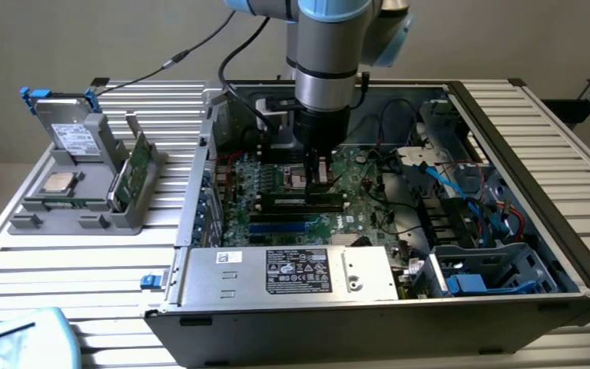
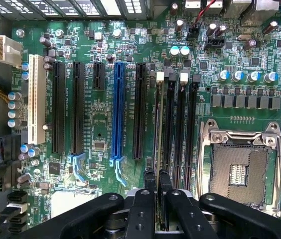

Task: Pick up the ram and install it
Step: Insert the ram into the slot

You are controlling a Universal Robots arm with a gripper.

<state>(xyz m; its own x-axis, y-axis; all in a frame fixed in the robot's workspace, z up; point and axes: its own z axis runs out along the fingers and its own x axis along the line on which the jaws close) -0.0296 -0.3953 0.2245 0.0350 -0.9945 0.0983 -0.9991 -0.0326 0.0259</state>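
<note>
The ram (image 2: 158, 129) stands on edge, clamped between the fingers of the gripper (image 2: 158, 175). It runs out ahead of the hand along the line of a memory slot; whether it is seated I cannot tell. The open processor socket (image 2: 237, 172) lies just beside the hand, the blue slot (image 2: 117, 114) on its other side.

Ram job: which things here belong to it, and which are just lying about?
For the job:
ram, gripped by the end effector
memory slots
motherboard

Lying about:
green card
processor chip
drive
power supply
</note>
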